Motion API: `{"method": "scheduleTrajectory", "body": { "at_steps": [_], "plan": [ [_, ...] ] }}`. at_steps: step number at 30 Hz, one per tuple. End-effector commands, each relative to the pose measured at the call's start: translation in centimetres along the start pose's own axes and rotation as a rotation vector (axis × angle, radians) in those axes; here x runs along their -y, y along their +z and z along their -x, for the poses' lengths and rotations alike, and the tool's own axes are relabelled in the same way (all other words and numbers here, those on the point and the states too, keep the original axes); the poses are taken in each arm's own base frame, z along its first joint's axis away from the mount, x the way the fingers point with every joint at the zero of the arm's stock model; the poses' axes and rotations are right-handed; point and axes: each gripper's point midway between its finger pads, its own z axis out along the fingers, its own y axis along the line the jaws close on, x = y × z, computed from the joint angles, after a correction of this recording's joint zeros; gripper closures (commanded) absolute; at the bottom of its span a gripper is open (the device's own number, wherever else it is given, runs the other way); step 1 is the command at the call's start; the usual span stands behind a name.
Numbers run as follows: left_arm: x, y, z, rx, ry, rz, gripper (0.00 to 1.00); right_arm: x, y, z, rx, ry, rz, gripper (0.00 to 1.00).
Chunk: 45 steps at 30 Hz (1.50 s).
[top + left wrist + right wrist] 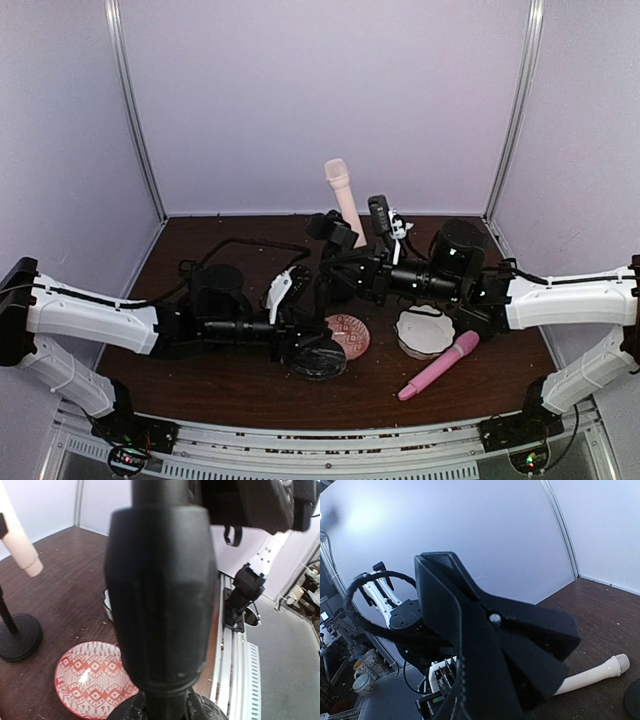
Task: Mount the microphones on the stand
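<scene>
A broad black rounded cylinder [160, 595] filled the middle of the left wrist view, too close and blurred to tell what it belonged to. It hid that pincer's fingers, so I could not tell whether they were wide or closed. From above, the left gripper [303, 345] lay low over the dark brown wooden table [200, 240], right at a black round disc [320, 360].

In the right wrist view a black spring clamp [495, 645] sat just before the lens. Whether the right gripper [345, 272] was pinching anything could not be told either.

One peach-cream plastic microphone [342, 192] stood nearly upright at the back centre, head up, its lower part in a black clip [335, 232]. The black stand [20, 635], with its thin pole and round base, showed at the left of the left wrist view.

The bright pink plastic microphone [440, 364] lay flat on the table at the front right, just beside a white scalloped dish [424, 332]. A red-and-white patterned dish [348, 335] lay between the white dish and the black disc.
</scene>
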Motion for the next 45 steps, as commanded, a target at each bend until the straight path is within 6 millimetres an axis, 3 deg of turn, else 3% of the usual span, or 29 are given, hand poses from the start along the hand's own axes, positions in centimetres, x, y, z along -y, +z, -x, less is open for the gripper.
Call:
{"method": "scheduleTrajectory", "body": {
  "at_steps": [1,7,14,16,24,30,36,45],
  "plan": [
    [-0.3,-2.2,7.2,0.261,0.092,0.085,1.00,2.9,0.5,-3.6,-0.106,0.064,-0.152,0.83],
    [-0.5,-2.2,7.2,0.265,0.090,0.099,1.00,3.1,1.1,-4.4,-0.133,0.081,-0.171,0.79],
    [-0.2,-2.7,6.8,0.268,0.086,0.081,1.00,0.5,-1.4,-2.0,-0.053,-0.040,-0.088,0.22],
    [0.2,-2.7,6.8,0.266,0.088,0.061,1.00,-0.2,-1.8,-1.9,-0.051,-0.072,-0.053,0.15],
    [2.7,-0.9,6.1,0.221,0.085,-0.119,1.00,-1.8,-1.3,-1.9,-0.057,-0.088,0.046,0.12],
    [2.7,0.0,5.6,0.188,0.069,-0.136,1.00,-2.3,0.4,-1.5,-0.050,-0.076,0.095,0.14],
    [1.2,0.2,5.2,0.168,0.047,-0.056,1.00,-3.1,1.0,-2.7,-0.094,-0.014,0.167,0.19],
    [-2.6,-0.1,4.3,0.155,0.003,0.150,1.00,-5.1,-1.5,-3.1,-0.097,0.076,0.202,0.23]
  ]
}}
